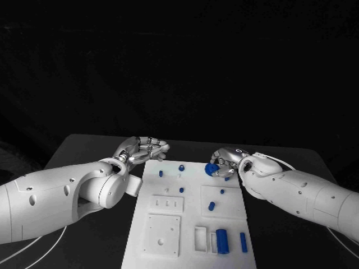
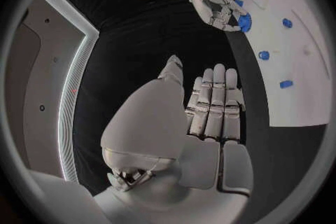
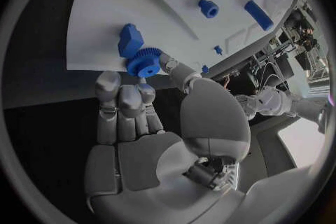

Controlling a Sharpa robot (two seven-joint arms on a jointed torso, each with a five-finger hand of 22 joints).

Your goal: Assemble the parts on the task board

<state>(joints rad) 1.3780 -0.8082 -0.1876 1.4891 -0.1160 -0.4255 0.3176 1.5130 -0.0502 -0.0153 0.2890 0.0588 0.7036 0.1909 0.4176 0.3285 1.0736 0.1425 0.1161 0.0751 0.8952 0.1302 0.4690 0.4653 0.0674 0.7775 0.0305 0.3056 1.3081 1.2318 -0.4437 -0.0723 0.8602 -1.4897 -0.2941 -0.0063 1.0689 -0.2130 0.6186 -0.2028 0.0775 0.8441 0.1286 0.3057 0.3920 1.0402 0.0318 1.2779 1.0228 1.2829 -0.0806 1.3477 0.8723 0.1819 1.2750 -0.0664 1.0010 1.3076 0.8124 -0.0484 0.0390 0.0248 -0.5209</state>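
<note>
The right hand (image 1: 226,164) pinches a blue gear (image 3: 144,62) at the board's (image 1: 173,224) one o'clock corner; the left hand (image 1: 143,149), spread and idle, hovers at eleven.

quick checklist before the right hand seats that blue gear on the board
1. Right hand holds the blue gear: ok.
2. Gear is over the task board, at its far right corner: ok.
3. Gear is lined up with its post: cannot tell, fingers hide it.
4. Left hand is off the board, holding nothing: ok.
5. The other blue parts lie clear of the gear: ok.
</note>
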